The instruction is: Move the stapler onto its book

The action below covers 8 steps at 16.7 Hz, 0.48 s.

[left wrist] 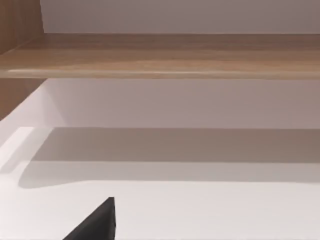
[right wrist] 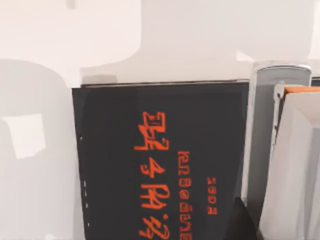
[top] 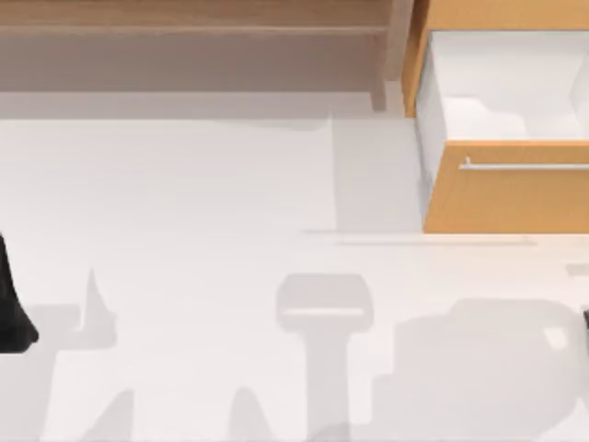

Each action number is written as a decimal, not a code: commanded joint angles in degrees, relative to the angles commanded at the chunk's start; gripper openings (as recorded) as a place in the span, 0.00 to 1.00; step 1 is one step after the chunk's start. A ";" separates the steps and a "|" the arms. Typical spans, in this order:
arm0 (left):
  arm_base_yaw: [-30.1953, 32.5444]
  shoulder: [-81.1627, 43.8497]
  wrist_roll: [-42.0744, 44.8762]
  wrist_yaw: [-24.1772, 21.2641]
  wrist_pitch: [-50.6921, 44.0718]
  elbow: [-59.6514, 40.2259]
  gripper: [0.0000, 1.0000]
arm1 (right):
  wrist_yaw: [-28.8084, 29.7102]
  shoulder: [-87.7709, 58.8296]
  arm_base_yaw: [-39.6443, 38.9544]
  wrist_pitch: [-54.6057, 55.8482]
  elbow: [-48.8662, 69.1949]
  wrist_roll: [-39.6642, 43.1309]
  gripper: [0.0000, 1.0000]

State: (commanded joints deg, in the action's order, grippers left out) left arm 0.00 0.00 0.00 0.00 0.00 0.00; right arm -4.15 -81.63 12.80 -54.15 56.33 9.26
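A flat white bench (top: 184, 230) carries a pale wooden shelf (top: 184, 23) along its far edge. At the far right corner stands an orange-brown wooden drawer unit (top: 506, 198), its white-lined drawer pulled open and a slim silver bar handle (top: 525, 167) running across the front. The black left arm (top: 13, 313) sits at the bench's left edge. In its wrist view the left gripper (left wrist: 97, 222) appears as one black wedge low over the white surface, facing the shelf, and I cannot tell whether it is spread or pressed together. A sliver of the dark right arm (top: 585, 322) shows at the bench's right edge. The right wrist view looks down on a flat black book with orange-red lettering (right wrist: 160, 165) lying on the white surface. Just beside one long edge of the book is a slim grey bar with a rounded end (right wrist: 262, 130), and next to that a pale block with an orange rim (right wrist: 295, 160). I cannot tell whether the bar is the stapler, nor whether the right gripper is spread or closed.
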 joint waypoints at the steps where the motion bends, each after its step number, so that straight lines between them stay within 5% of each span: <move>1: 0.00 0.00 0.00 0.00 0.00 0.00 1.00 | 0.53 -0.01 0.71 0.22 -1.78 1.50 0.00; 8: 0.00 0.00 0.00 0.00 0.00 0.00 1.00 | 1.71 -0.29 2.19 0.62 -5.53 4.73 0.00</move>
State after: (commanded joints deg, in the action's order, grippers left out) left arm 0.00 0.00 0.00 0.00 0.00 0.00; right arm -2.43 -81.92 14.99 -53.53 50.79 13.99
